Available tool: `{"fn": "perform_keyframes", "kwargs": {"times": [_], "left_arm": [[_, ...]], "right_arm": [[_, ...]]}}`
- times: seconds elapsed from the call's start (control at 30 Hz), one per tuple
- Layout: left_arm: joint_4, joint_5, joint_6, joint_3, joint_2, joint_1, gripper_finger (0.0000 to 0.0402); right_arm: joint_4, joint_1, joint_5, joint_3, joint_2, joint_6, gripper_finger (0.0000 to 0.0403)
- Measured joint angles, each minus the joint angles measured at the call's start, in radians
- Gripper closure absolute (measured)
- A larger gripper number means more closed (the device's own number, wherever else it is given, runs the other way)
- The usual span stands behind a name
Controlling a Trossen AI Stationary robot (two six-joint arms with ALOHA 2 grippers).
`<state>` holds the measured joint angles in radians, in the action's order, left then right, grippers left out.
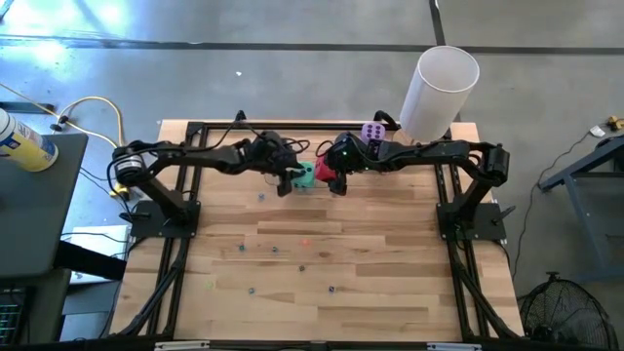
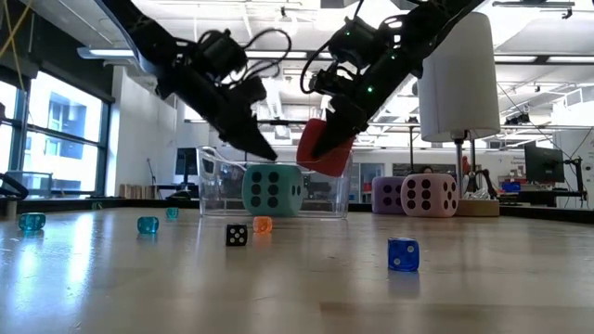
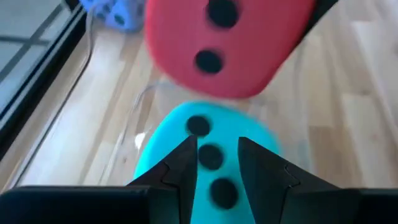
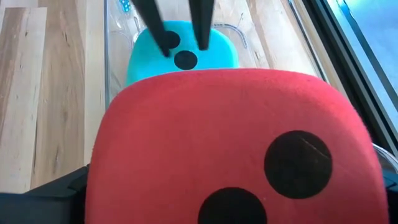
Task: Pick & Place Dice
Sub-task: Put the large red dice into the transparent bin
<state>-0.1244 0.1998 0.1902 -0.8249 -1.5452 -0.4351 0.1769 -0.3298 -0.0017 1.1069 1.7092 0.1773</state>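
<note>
Taking the clear plastic bin (image 2: 275, 195) as my landmark: closest to the low camera, well in front of the bin, there's a scatter of small dice on the wooden table (image 1: 390, 283), a little blue die (image 2: 402, 254), a black one (image 2: 237, 235), an orange one (image 2: 263, 224) just in front of the bin, and a couple of teal ones (image 2: 148, 224) off to one side. The teal-green die (image 2: 272, 190) sits inside the bin, six pips facing the low camera. My left gripper (image 3: 216, 163) hangs right over that teal-green die with its fingers a little apart and nothing between them, tips just above the top face; I can't tell if they actually touch it. My right gripper (image 2: 327, 141) is clamped on the red die (image 2: 325, 148), holding it tilted in the air above the bin's rim, right beside the teal-green one and higher. In my right wrist view the red die (image 4: 230, 149) fills nearly everything, with the teal-green die and bin beyond it. Behind the bin and to the side sit the purple die (image 2: 388, 195) and pink die (image 2: 429, 195), touching each other, next to the tall white cylinder (image 2: 458, 74).
</note>
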Motion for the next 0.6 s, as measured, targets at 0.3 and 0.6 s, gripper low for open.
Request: {"fn": "perform_keyframes", "kwargs": {"times": [0.3,0.6], "left_arm": [[0.081,-0.18,0.016,-0.007,-0.011,-0.012,0.0292],[0.046,-0.395,-0.021,-0.001,0.011,0.008,0.0292]], "right_arm": [[0.01,-0.001,0.003,0.0,0.0,0.0,0.0011],[0.082,-0.026,-0.013,0.001,0.0,-0.049,0.0011]]}}
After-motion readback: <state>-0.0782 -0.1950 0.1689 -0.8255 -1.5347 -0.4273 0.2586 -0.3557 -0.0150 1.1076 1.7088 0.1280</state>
